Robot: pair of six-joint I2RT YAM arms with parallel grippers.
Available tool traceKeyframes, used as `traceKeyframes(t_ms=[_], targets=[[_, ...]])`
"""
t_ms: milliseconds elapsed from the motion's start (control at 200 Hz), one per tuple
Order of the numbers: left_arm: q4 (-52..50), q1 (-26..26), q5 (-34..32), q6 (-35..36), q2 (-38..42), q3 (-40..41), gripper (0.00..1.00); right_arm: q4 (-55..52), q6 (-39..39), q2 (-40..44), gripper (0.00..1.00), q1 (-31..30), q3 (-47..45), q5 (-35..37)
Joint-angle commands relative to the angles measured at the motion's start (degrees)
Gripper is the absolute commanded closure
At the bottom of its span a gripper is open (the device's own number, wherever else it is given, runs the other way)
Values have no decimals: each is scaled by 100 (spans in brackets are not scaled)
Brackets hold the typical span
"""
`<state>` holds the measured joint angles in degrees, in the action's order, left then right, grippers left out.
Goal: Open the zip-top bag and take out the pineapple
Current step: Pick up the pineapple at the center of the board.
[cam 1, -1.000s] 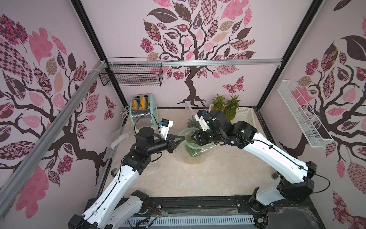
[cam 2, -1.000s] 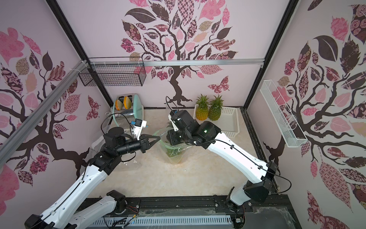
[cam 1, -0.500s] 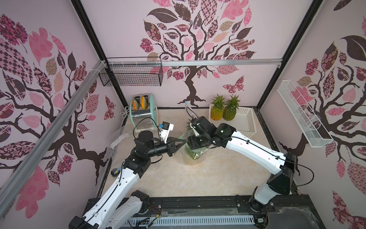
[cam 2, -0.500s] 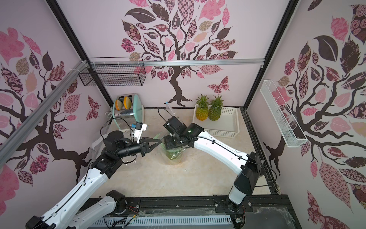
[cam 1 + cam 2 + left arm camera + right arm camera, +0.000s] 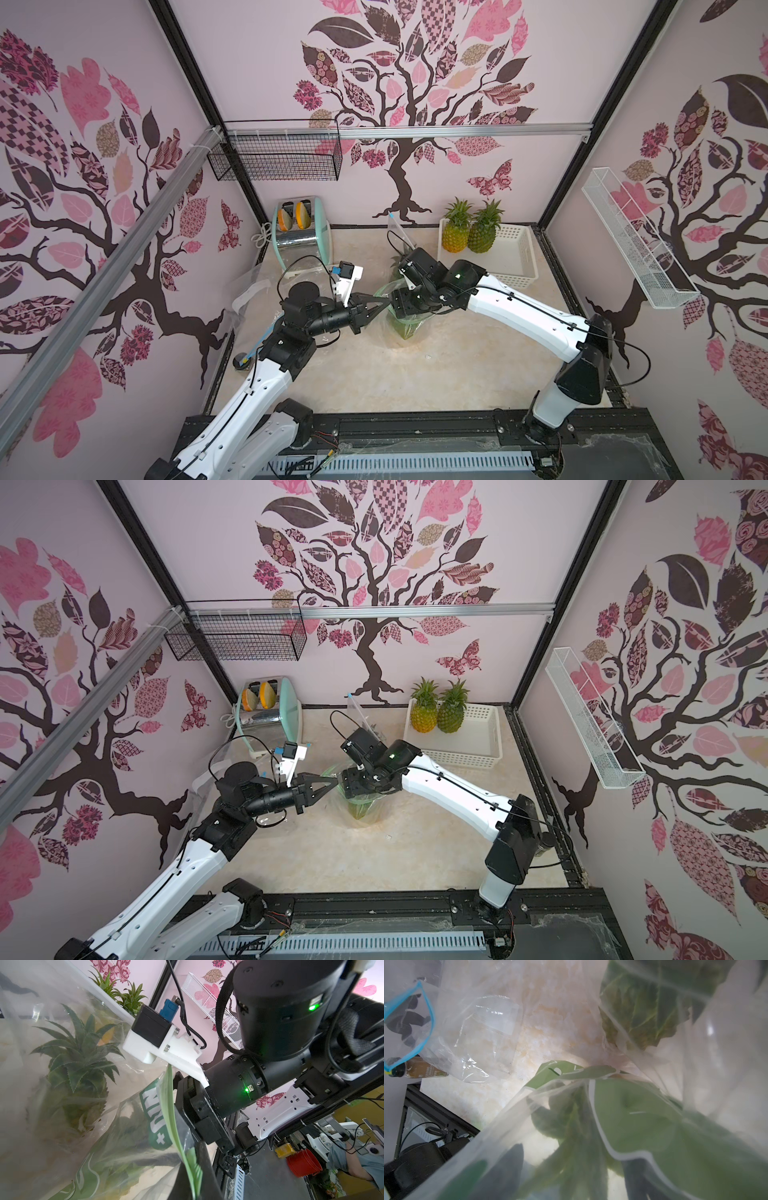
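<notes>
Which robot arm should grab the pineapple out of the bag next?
The right one. The right gripper is open at the mouth of the zip-top bag, right by the pineapple leaves. The left gripper is shut on the bag's green rim, holding it up.

4 pineapples (2 in wht basket, 1 in zip-top bag, 1 in clear bag behind it), 1 toaster, 2 wall racks
</notes>
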<state>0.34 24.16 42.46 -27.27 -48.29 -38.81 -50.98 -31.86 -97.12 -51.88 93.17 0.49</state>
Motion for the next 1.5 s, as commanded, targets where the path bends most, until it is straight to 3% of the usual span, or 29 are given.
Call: traceKeyframes(t_ms=[0, 205, 405, 530, 670, 960, 1060, 1275, 1495], targets=[[263, 3, -193, -50, 116, 138, 100, -107, -68, -242, 25, 61, -245, -78], [282, 5, -234, -59, 147, 263, 100, 142, -138, -347, 31, 124, -569, -118], [292, 8, -253, -77, 142, 330, 92, 366, -183, -278, 62, 182, -829, -32], [167, 7, -311, -55, 162, 304, 71, 490, -127, -140, 84, 191, -925, -42], [-153, -16, -633, -75, 239, 185, 42, 691, -35, 257, 95, 191, -1027, -23], [-947, -669, -706, -315, 559, -136, 20, 348, 159, 1397, 99, 195, -762, -211], [-1011, -873, -705, -706, 624, -180, 2, 413, 300, 1945, 99, 195, -974, -279], [-642, -972, -502, -1537, 596, 30, 2, 88, 447, 2701, 99, 194, -994, -256], [-521, -991, -523, -1882, 906, 305, 2, -348, 562, 3005, 99, 196, -647, -62]])
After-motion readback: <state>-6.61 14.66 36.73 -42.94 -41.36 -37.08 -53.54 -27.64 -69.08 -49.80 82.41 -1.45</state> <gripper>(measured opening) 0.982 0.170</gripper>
